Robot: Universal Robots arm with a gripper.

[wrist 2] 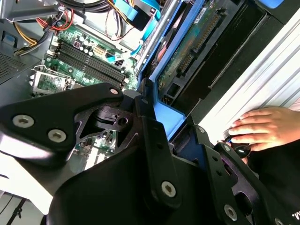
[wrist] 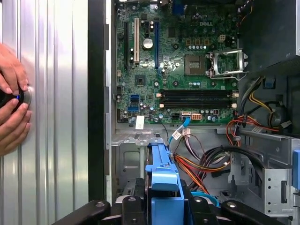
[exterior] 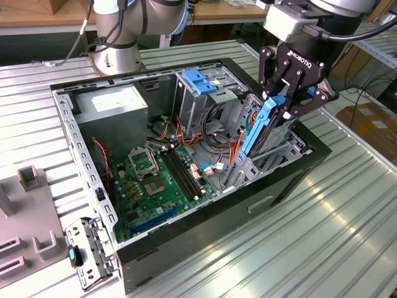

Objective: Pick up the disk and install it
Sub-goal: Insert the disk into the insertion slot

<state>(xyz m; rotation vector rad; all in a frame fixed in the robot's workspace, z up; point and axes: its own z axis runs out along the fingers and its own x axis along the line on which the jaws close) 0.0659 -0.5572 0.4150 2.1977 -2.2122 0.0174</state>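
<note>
The disk [exterior: 259, 127] stands on edge at the exterior view's right side of the open computer case [exterior: 186, 245], its blue carrier rail tilted and its lower end down among the drive bay's metal. My gripper [exterior: 290, 105] is shut on the disk's upper end from above. In the first wrist view the blue carrier of the disk [wrist: 164, 168] runs between my black fingers [wrist: 133, 204], over the bay's metal frame. The second wrist view shows the disk's green circuit-board side [wrist 2: 187, 47] and its blue rail end inside my gripper [wrist 2: 166, 124].
Inside the case lie the motherboard [exterior: 161, 180], a grey power supply [exterior: 115, 105], loose cables [exterior: 214, 139] and a drive cage topped by a blue latch [exterior: 200, 81]. A person's hands [wrist: 11, 108] rest on the ribbed table beside the case. Metal brackets [exterior: 90, 248] lie at the exterior view's left.
</note>
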